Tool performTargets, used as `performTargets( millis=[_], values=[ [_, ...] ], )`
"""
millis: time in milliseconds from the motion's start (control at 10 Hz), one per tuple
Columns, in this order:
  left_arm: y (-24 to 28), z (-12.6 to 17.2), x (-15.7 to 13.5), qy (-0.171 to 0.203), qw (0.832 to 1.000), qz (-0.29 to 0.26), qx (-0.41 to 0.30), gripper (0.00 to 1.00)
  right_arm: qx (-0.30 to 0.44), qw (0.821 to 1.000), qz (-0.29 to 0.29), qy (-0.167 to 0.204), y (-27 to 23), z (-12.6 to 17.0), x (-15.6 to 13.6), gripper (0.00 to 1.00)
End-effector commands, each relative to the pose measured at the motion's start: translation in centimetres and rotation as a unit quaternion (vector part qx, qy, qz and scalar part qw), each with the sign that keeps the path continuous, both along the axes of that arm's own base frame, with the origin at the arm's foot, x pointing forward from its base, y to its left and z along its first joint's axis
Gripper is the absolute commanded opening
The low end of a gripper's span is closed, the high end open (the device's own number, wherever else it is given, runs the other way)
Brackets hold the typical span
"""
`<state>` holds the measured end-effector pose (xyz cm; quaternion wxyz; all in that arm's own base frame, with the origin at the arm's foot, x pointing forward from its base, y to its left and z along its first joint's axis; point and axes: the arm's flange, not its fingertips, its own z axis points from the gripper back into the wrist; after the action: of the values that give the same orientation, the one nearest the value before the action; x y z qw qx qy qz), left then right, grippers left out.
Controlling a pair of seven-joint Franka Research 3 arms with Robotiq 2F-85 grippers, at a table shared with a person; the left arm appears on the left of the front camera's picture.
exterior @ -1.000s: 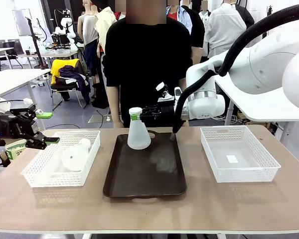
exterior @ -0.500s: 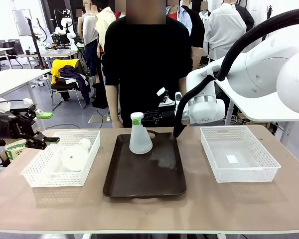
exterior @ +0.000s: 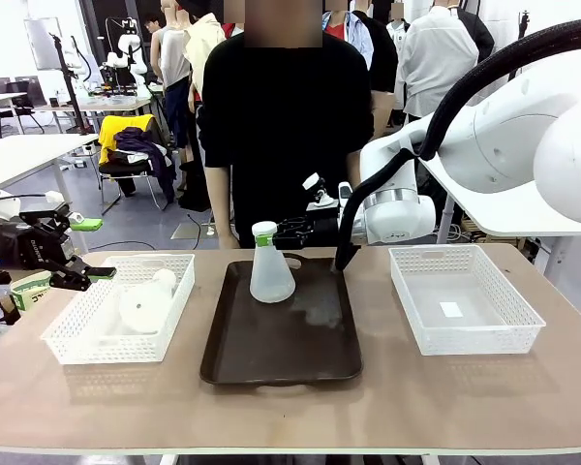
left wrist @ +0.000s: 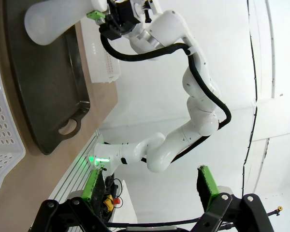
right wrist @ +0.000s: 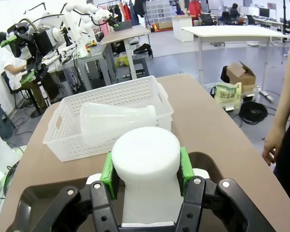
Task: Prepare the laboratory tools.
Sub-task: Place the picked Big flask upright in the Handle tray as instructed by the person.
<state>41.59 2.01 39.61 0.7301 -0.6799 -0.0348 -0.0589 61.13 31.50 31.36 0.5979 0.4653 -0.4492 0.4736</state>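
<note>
Fingers (right wrist: 108,174) of the right gripper (right wrist: 146,170) close on the short neck of the flask (right wrist: 145,150), one green pad against each side of it, so the neck fills the gap between them and its flat top rises just above the pads. In the front view that gripper (exterior: 267,232) reaches in from the right of the frame, level with the neck, while the flask (exterior: 271,276) stands upright with its wide base near the far end of the dark tray (exterior: 281,339), a little left of the tray's middle line. The tray lies at the centre of the table (exterior: 290,412).

In the left part of the frame the left gripper (exterior: 92,250) hangs beside the white mesh basket (exterior: 77,354), its fingers spread wide with nothing between them. Its own wrist view shows the same: the left gripper (left wrist: 151,169) with two green-padded fingers (left wrist: 93,183) far apart and only open space in the gap. Far up in the upper left corner of that view are the flask (left wrist: 58,21) and the tray (left wrist: 43,82), well apart from these fingers.

Another flask lies on its side inside that basket. A second basket (exterior: 465,339) sits at the right of the tray. A person (exterior: 281,116) in black stands at the far edge of the table, behind the flask.
</note>
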Motion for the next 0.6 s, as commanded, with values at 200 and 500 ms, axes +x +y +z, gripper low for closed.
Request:
performTargets(
  millis=[200, 500],
  values=[
    [0.08, 0.19, -0.01, 0.003, 1.000, 0.001, 0.007, 1.00, -0.036, 0.999, -0.006, -0.002, -0.48, -0.02, -0.58, 1.00],
    [0.08, 0.19, -0.01, 0.003, 1.000, 0.001, 0.007, 1.00, -0.043, 0.999, -0.017, 0.001, -1.01, 0.50, -0.62, 1.00]
  ],
)
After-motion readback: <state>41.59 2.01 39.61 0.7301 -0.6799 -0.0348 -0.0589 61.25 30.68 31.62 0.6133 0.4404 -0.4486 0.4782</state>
